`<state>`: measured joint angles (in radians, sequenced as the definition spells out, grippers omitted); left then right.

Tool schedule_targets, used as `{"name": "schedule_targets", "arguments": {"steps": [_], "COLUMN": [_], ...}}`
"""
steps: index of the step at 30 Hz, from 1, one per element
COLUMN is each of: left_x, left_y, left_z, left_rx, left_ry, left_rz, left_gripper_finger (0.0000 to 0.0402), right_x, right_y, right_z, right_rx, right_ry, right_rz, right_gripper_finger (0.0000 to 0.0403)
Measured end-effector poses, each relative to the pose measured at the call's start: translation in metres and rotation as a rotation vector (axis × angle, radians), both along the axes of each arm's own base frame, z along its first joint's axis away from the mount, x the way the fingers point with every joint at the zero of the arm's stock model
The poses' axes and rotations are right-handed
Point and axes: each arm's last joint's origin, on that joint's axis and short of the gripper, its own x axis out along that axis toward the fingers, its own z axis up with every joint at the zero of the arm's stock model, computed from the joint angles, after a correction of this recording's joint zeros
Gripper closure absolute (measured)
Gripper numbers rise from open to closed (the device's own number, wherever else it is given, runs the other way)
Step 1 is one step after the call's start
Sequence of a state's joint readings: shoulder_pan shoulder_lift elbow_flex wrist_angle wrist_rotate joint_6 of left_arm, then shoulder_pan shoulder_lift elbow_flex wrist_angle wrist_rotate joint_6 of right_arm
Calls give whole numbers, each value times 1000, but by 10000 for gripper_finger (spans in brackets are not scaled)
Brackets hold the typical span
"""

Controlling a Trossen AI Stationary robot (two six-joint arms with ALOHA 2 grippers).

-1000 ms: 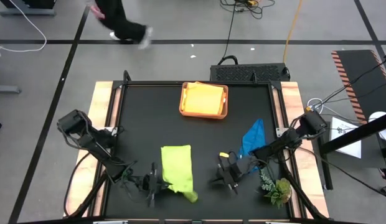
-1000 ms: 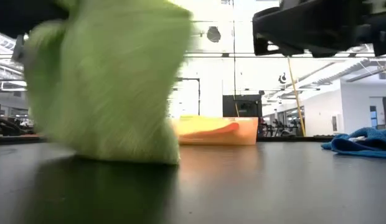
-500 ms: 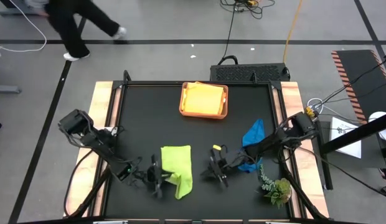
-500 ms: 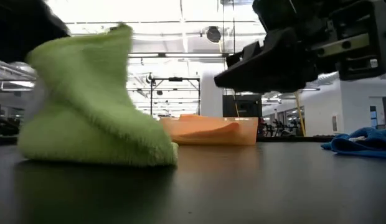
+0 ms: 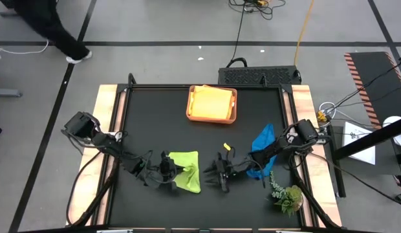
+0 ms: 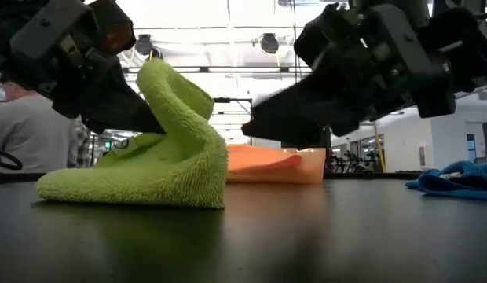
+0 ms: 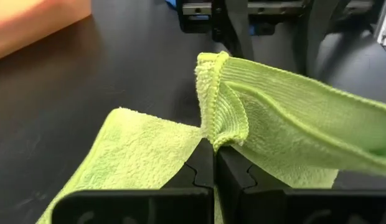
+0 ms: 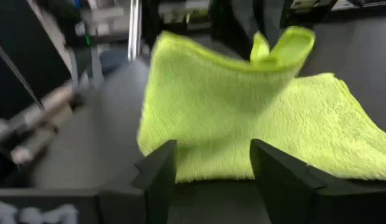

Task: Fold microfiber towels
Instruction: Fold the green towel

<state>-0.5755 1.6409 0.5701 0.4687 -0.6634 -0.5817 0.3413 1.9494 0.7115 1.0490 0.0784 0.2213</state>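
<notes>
A bright hall is stretching out behind the black tabletop [image 5: 142,123], and a person is walking along its far side. I am working the lime green towel [image 5: 187,169], which is lying near my edge with one corner raised. My left pincer [image 7: 213,158] is clamped shut on that raised corner, holding a folded ridge of cloth upright just ahead of its fingertips. My right pincer [image 8: 211,163] is standing wide and holding nothing, with the towel directly in front of it and close. Both arms are reaching low and nearly level across the tabletop, pointing toward each other with the towel between them.

To fold well, I judge I should carry the pinched corner across to the opposite edge, keeping it low so the cloth is laying flat rather than bunching. The right pincer could be pinning the free side. The blue towel [image 5: 260,150] is lying crumpled behind the right pincer, and the orange tray [image 5: 212,103] is sitting well beyond both.
</notes>
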Motion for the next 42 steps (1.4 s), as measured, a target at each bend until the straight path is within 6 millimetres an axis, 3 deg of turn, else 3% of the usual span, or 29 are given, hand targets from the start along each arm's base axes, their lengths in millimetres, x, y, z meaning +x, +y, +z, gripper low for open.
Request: {"name": "schedule_targets", "arguments": {"steps": [5, 11, 21, 30, 34, 42], "left_x": [-1, 3, 3, -7, -8, -8], "left_y": [8, 31, 19, 0, -4, -7], "left_z": [-6, -15, -8, -5, -2, 2], "left_rx": [24, -44, 39, 167, 202, 241], "left_ry": [59, 165, 103, 55, 22, -21], "left_rz": [55, 123, 40, 29, 34, 38], "left_gripper_finger": [401, 401, 401, 401, 401, 401], "right_x": [7, 16, 17, -4, -3, -1], "right_y": [2, 1, -29, -52, -52, -49], "right_z": [2, 4, -11, 0, -2, -11], "right_rx": [67, 55, 103, 155, 259, 348], "right_ry": [-7, 30, 190, 191, 224, 216], "right_rz": [-16, -62, -335, -350, -263, -279], "right_gripper_finger": [182, 180, 180, 178, 178, 178]}}
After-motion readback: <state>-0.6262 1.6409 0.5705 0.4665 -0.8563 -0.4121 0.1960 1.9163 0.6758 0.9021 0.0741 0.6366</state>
